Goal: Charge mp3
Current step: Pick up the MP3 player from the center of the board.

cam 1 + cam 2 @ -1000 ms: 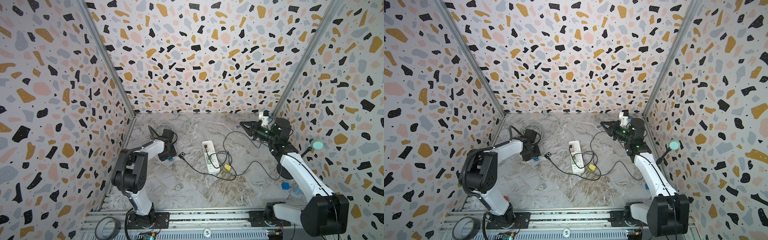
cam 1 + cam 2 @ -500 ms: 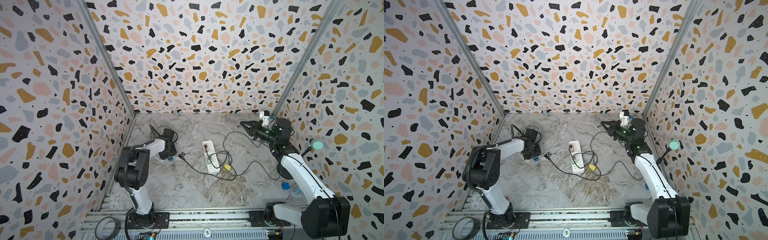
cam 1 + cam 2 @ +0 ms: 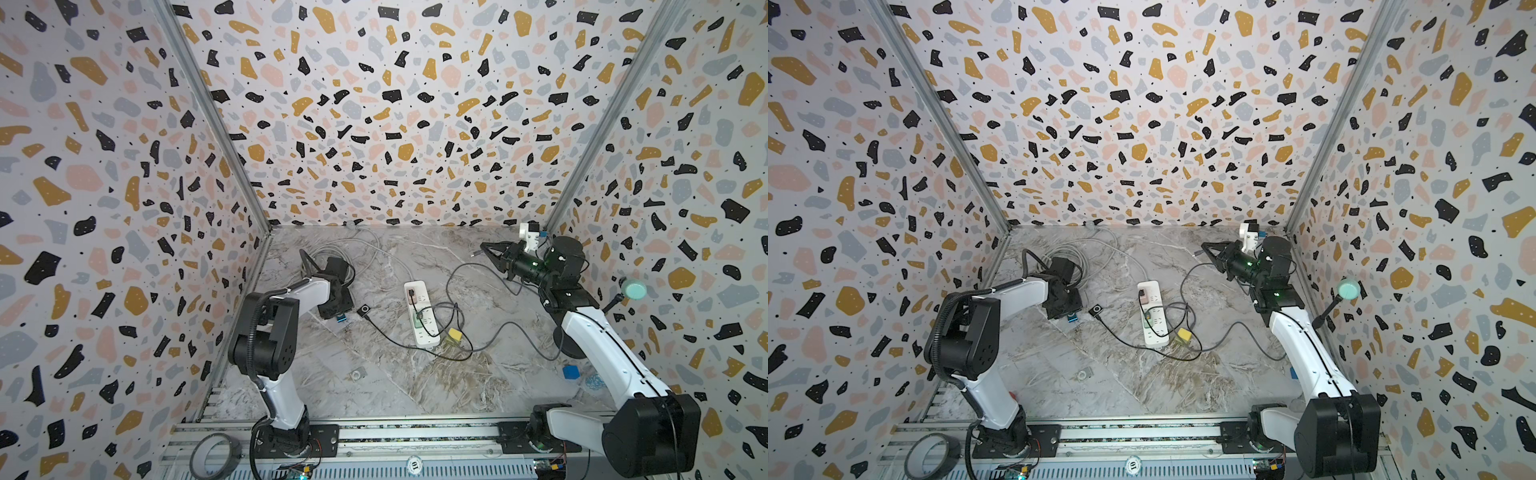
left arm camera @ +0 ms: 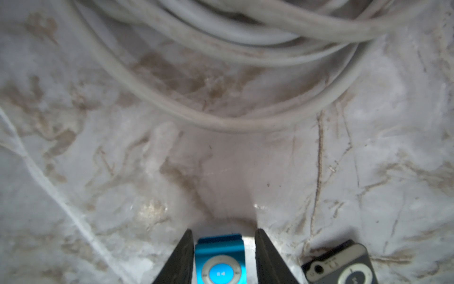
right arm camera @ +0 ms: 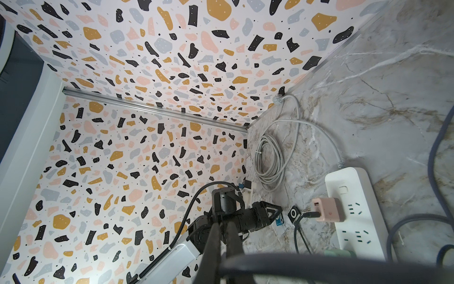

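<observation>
A small blue mp3 player [image 4: 219, 260] lies on the marble floor, also visible in both top views [image 3: 340, 318] [image 3: 1073, 318]. My left gripper [image 4: 222, 232] is low over it, open, jaws astride it. One finger touches its edge and a thin gap shows at the other. A black mp3 player [image 4: 344, 265] [image 3: 364, 310] lies just beside it with a thin black cable attached. My right gripper [image 3: 484, 247] hovers at the back right, shut on a dark grey cable [image 5: 319, 268] near its plug end.
A white power strip [image 3: 422, 316] lies mid-floor with a pink charger [image 5: 326, 210] plugged in and cables looped over it. A coiled white cord [image 4: 221, 49] lies behind the left gripper. A yellow block [image 3: 455, 333], a blue cube [image 3: 570, 372] and a silver square [image 3: 355, 375] lie around.
The left gripper's jaws have narrowed around the blue mp3 player and the left arm's elbow has shifted slightly. The right arm holds still with the cable.
</observation>
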You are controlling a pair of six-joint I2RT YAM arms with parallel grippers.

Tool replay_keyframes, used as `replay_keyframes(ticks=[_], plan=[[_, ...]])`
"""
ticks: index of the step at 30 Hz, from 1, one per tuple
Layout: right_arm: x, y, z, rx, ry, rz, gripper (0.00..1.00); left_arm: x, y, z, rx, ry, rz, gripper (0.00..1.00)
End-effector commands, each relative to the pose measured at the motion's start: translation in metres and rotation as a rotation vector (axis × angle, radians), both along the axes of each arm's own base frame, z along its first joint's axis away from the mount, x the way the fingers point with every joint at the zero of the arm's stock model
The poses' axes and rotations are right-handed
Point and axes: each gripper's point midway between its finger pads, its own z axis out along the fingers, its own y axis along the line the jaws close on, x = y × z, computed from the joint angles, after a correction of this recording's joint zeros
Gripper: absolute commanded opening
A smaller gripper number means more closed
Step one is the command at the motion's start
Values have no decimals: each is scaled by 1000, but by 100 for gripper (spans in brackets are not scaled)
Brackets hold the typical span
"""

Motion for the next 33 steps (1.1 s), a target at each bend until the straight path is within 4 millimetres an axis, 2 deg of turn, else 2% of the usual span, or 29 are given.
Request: replay_keyframes(ticks=[1, 8, 15, 24, 28, 31, 33], plan=[[-7, -2, 14, -7, -52, -2, 0, -30, 2, -12, -1, 125, -25, 42], [-8, -3, 11, -10, -47, -5, 0, -38, 6, -11, 23, 157, -42, 43], [-10, -3, 7, -8, -41, -5, 0, -36, 6, -14, 20, 159, -40, 40], [-12, -4, 6, -11, -46, -14, 0, -18, 3, -14, 16, 115, -37, 36], [-13, -5, 7, -11, -46, -16, 0, -10, -4, -10, -11, 99, -47, 25], [-15, -4, 10, -14, -57, -12, 0, -2, -12, 6, -60, 40, -56, 14], [-15, -4, 15, -22, -80, -12, 0, 10, -28, 34, -158, -63, -68, 10]])
